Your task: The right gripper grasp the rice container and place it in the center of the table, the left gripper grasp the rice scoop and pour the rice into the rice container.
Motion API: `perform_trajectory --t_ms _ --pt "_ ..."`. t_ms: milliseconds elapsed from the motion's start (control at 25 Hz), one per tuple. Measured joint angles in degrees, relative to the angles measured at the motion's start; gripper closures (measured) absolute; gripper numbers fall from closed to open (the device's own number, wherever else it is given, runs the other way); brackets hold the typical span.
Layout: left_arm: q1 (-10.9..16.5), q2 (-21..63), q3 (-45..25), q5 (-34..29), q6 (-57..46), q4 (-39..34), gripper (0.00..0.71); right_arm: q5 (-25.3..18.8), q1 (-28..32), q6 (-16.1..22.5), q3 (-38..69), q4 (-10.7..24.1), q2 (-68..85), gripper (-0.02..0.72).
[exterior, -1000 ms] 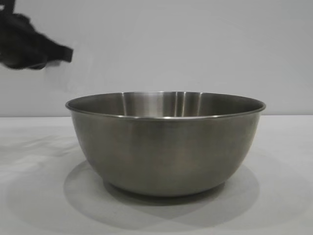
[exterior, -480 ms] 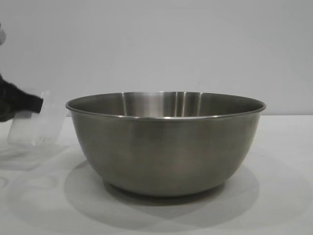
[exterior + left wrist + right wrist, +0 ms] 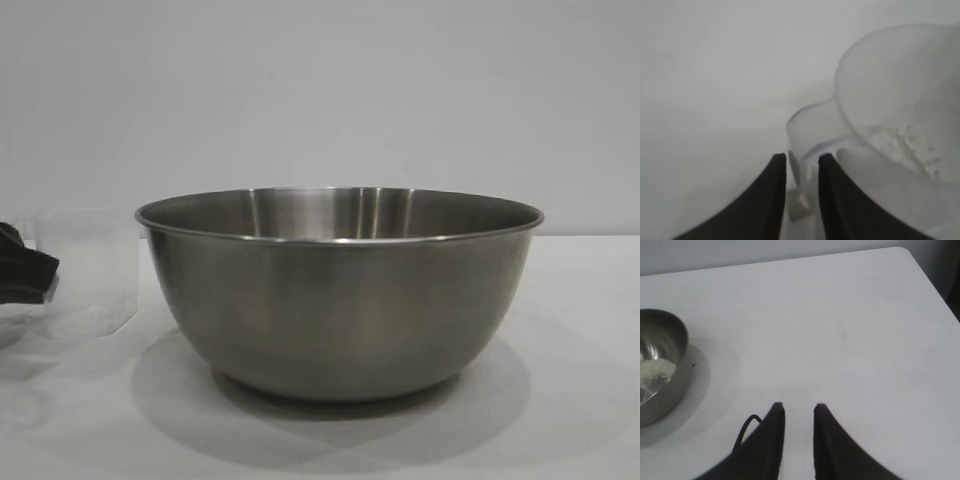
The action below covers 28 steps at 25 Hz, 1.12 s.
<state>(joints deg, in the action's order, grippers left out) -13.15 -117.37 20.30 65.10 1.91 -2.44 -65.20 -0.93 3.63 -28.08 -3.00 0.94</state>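
Observation:
The rice container [image 3: 340, 290], a big steel bowl, stands on the white table [image 3: 585, 400] in the middle. The right wrist view shows it [image 3: 662, 390] with the rice [image 3: 656, 371] inside. The rice scoop [image 3: 88, 270], a clear cup, stands upright on the table just left of the bowl. My left gripper [image 3: 45, 272] is at the far left edge, shut on the cup's loop handle [image 3: 810, 127]. A few grains [image 3: 900, 142] cling inside the cup [image 3: 900, 85]. My right gripper [image 3: 799, 407] hovers over bare table, away from the bowl, fingers nearly together and holding nothing.
The table's far corner and edge [image 3: 920, 270] show in the right wrist view, with dark floor beyond. A plain grey wall [image 3: 320, 90] stands behind the bowl.
My left gripper has come down from the upper left with the cup. The cup went from tilted in the air to upright on the table beside the bowl. The bowl has not moved.

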Motion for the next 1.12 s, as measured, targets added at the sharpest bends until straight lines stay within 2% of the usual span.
perform_trajectory --t_ms 40,80,280,360,440,520,640,920,1000,1120 --pt "0.0 0.4 -0.6 0.0 -0.1 0.0 0.553 0.0 0.0 0.0 0.0 0.0 0.0 0.563" --pt "0.0 0.9 -1.3 0.0 -0.2 0.0 0.512 0.0 0.0 0.0 0.0 0.0 0.0 0.563" --pt "0.0 2.9 -4.5 0.3 -2.1 1.1 0.526 0.0 0.0 0.0 0.0 0.0 0.0 0.563" --pt "0.0 4.2 -6.0 0.5 -3.5 4.3 0.526 0.0 0.0 0.0 0.0 0.0 0.0 0.563" --pt "0.0 6.0 -7.0 0.5 -6.0 10.7 0.526 0.0 0.0 0.0 0.0 0.0 0.0 0.563" --pt "1.3 7.8 -7.6 0.5 -12.0 15.0 0.526 0.0 0.0 0.0 0.0 0.0 0.0 0.563" --pt "5.9 9.8 -7.5 0.5 -14.1 15.4 0.526 0.0 0.0 0.0 0.0 0.0 0.0 0.563" --pt "18.0 10.4 -2.9 0.5 -10.8 0.6 0.526 0.0 0.0 0.0 0.0 0.0 0.0 0.563" --pt "20.3 10.6 -2.0 0.5 -10.8 -3.2 0.526 0.0 0.0 0.0 0.0 0.0 0.0 0.563" --pt "22.2 11.5 -1.0 0.5 -10.7 -7.0 0.526 0.0 0.0 0.0 0.0 0.0 0.0 0.563"
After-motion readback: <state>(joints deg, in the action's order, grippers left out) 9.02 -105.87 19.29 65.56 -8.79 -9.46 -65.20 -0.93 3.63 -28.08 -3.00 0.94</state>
